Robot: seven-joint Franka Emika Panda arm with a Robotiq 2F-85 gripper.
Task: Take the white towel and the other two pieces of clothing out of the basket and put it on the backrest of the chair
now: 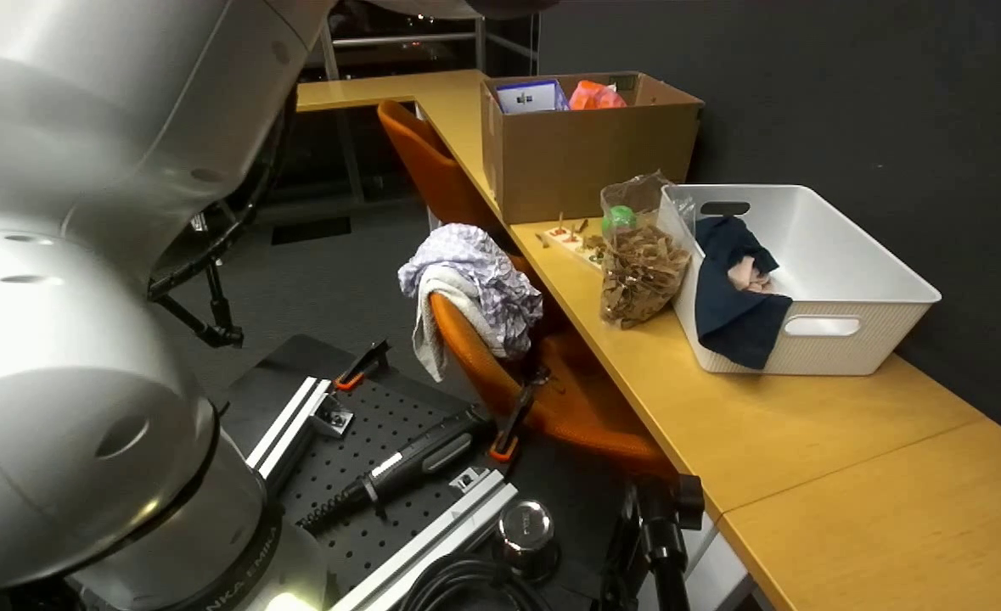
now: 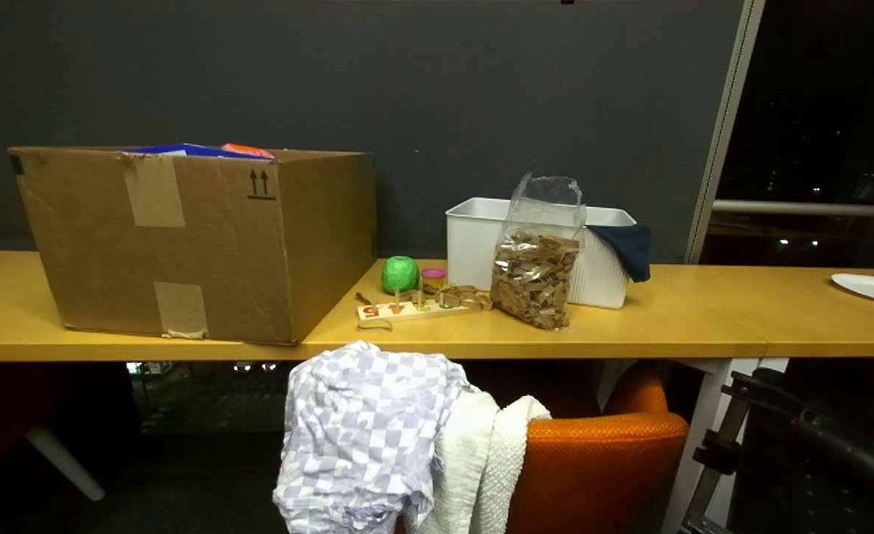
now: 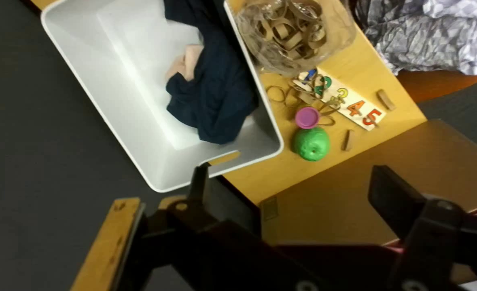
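In the wrist view my gripper (image 3: 290, 169) is open, with nothing between its widely spaced fingers; it is above the table, near the end of the basket. The white basket (image 1: 823, 348) holds the dark navy garment (image 3: 222, 93), part of which hangs over the rim in both exterior views. A small pale pink piece (image 3: 189, 60) shows against the navy cloth. Over the backrest of the orange chair (image 2: 592, 460) hang the white towel (image 2: 474, 445) and the grey-patterned white cloth (image 2: 362, 423), which partly covers the towel. Neither exterior view shows the gripper.
Beside the basket stands a clear bag of brown strips (image 1: 640, 271). A number board (image 3: 351, 103), a purple lid (image 3: 307, 117) and a green ball (image 3: 312, 144) lie nearby. A large cardboard box (image 2: 207, 259) sits on the table (image 1: 806, 441). Another orange chair (image 1: 432, 170) is farther back.
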